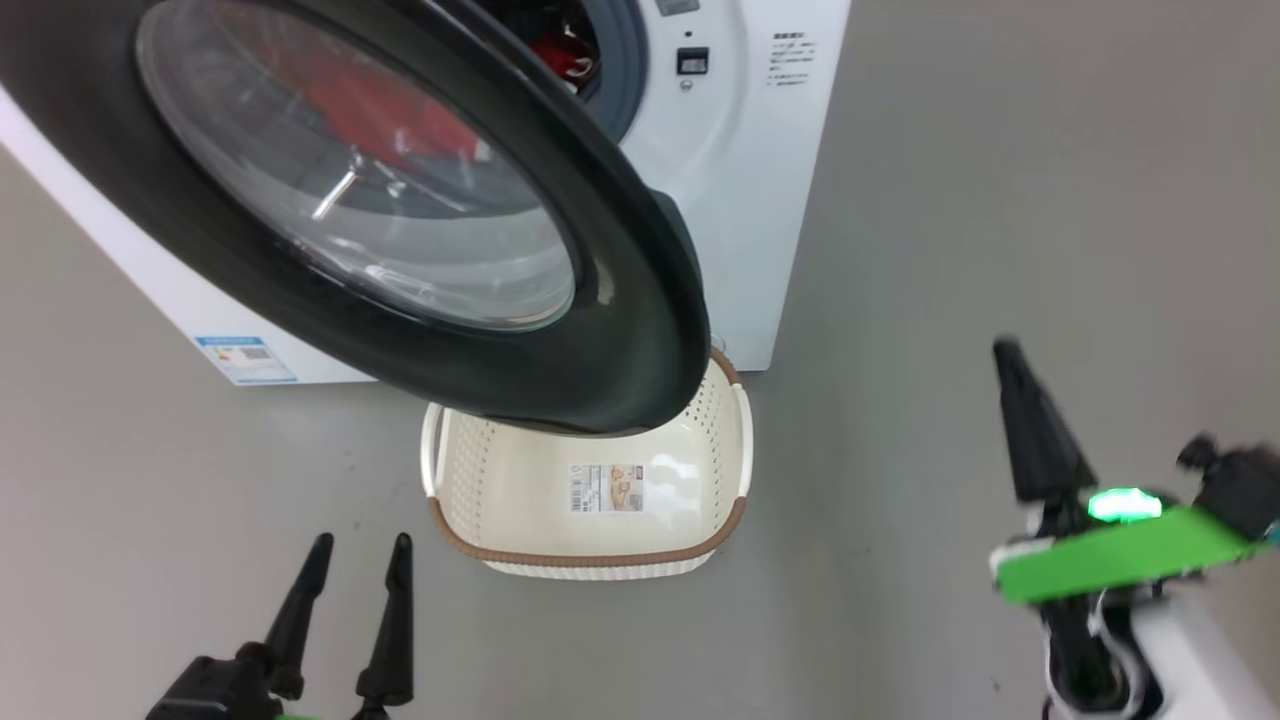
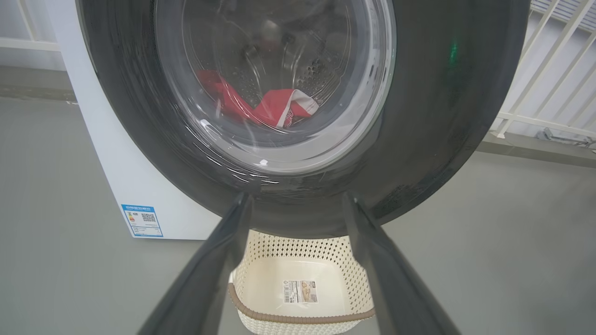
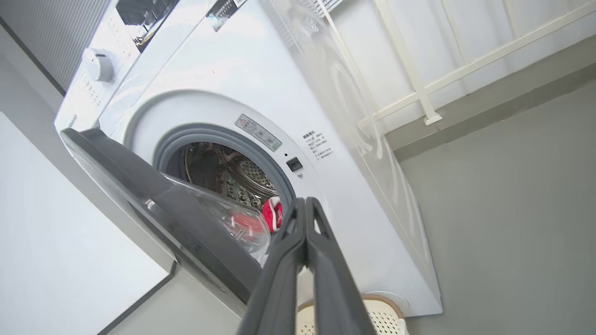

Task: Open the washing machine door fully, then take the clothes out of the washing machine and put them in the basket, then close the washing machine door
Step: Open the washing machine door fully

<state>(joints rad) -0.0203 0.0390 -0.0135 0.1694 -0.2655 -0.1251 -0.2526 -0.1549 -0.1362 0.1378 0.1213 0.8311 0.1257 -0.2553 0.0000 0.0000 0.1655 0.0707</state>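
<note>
Looking at it, your washing machine door (image 1: 640, 300) hangs half-swung across the upper left, overhanging the basket (image 1: 590, 560) parked at center, probably to catch drops. The clothes (image 2: 274, 109) sit inside the washing machine (image 1: 740, 200). Left gripper (image 1: 362, 542) is spread, right gripper (image 3: 305, 204) pinched together, both empty.
</note>
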